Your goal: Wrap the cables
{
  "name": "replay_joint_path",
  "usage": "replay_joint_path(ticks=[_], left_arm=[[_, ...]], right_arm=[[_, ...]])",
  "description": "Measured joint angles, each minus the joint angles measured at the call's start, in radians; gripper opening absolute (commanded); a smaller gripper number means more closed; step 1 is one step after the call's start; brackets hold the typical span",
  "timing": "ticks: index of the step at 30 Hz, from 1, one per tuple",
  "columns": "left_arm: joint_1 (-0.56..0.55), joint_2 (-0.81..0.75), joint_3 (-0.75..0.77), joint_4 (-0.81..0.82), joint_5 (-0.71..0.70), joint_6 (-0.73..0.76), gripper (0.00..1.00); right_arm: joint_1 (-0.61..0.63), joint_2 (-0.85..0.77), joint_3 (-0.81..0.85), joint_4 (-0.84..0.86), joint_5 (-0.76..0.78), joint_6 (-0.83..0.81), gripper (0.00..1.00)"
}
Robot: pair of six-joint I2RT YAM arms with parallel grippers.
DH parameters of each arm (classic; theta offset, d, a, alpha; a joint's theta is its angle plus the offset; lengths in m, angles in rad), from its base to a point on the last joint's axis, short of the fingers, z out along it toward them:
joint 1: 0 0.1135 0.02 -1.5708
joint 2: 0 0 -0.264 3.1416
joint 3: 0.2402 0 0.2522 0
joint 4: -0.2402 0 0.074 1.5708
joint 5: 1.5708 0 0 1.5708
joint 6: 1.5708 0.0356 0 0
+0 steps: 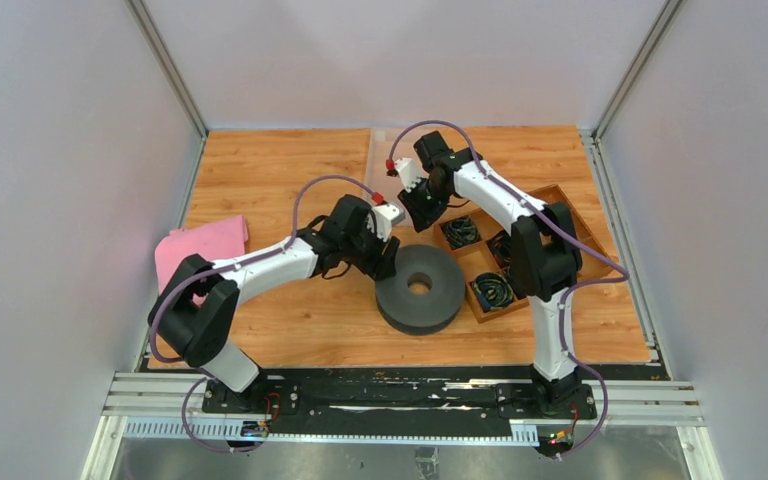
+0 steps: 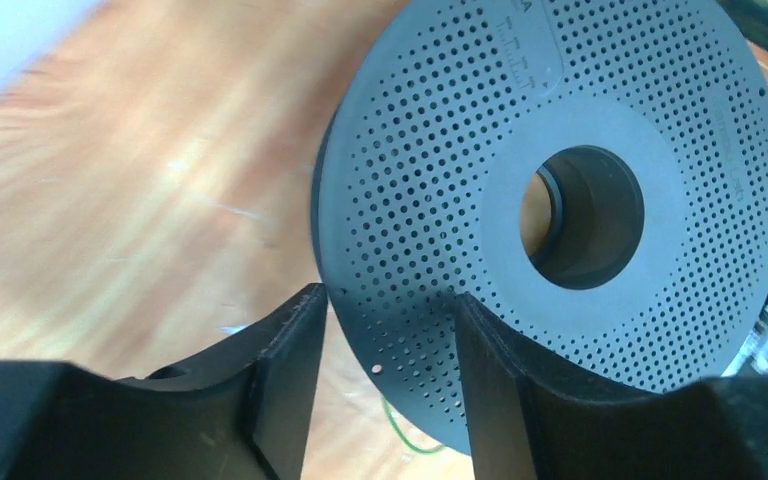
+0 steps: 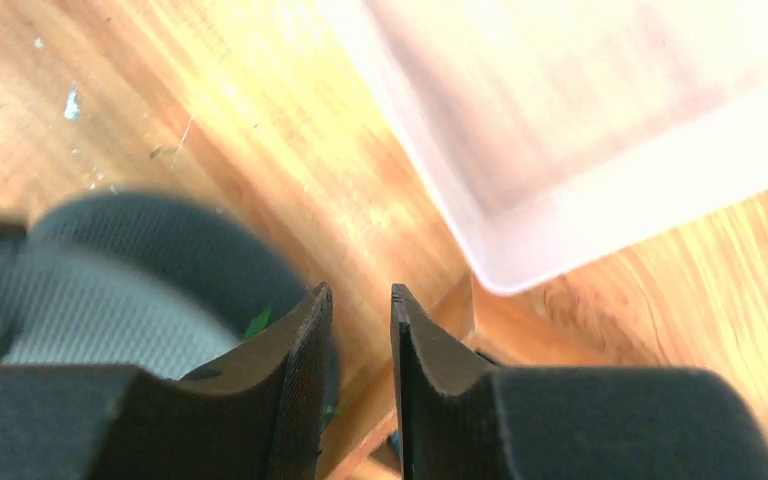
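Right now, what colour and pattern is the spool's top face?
Dark grey spool, dotted with small perforations; clearest in the left wrist view.

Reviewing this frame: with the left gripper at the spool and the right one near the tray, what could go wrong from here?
1. The left gripper holds the grey spool by its rim; pulling off-centre might tip or shove the spool.
2. The right gripper, nearly closed and empty, hovers by the wooden tray's corner; descending could knock the tray.
3. Both wrists sit close together; they may collide.
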Motion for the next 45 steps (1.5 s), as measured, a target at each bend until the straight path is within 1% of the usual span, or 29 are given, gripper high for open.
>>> replay_joint_path(ticks=[3,5,9,12,14,20,23,25,29,31,32,34,37,41,45], left_arm=[[-0.047,0.005,0.000,-0.014,0.079,0.028,0.56],[-0.065,0.007,0.000,-0.025,0.104,0.039,0.58],[-0.065,0.006,0.000,-0.035,0.103,0.047,0.64],[-0.060,0.002,0.000,-0.037,0.088,0.056,0.71],[-0.054,-0.001,0.000,-0.042,0.079,0.060,0.75],[-0.018,-0.015,0.000,-0.060,0.077,0.072,0.88],[0.006,-0.045,0.000,-0.064,0.086,0.079,0.92],[0.020,-0.076,0.000,-0.061,0.089,0.082,0.93],[0.051,-0.125,0.000,-0.052,0.092,0.082,0.97],[0.087,-0.140,0.001,-0.047,0.092,0.082,0.99],[0.108,-0.145,0.001,-0.046,0.092,0.082,0.99],[0.168,-0.155,0.001,-0.047,0.091,0.084,0.98],[0.256,-0.167,0.008,-0.049,0.087,0.095,0.98],[0.365,-0.168,0.051,-0.066,0.086,0.112,0.98],[0.409,-0.171,0.079,-0.068,0.083,0.117,0.98]], right_arm=[[0.002,0.042,0.007,0.043,-0.005,-0.008,0.28],[0.002,0.063,0.007,0.050,-0.004,-0.010,0.29],[-0.001,0.067,0.007,0.050,0.005,-0.010,0.31],[-0.006,0.027,-0.014,0.055,0.009,-0.010,0.33],[-0.014,-0.034,-0.057,0.060,0.010,-0.011,0.34],[-0.040,-0.296,-0.252,0.065,0.005,-0.037,0.47],[-0.042,-0.435,-0.379,0.079,-0.012,-0.059,0.50],[-0.042,-0.510,-0.465,0.085,-0.035,-0.079,0.56],[-0.029,-0.650,-0.639,0.104,-0.071,-0.133,0.60],[0.012,-0.727,-0.727,0.119,-0.056,-0.162,0.65],[0.056,-0.770,-0.772,0.134,-0.042,-0.176,0.67],[0.180,-0.856,-0.857,0.161,-0.021,-0.203,0.72],[0.327,-0.932,-0.930,0.193,-0.005,-0.238,0.74],[0.457,-0.945,-0.964,0.229,0.042,-0.274,0.75],[0.578,-0.938,-0.986,0.266,0.109,-0.310,0.75]])
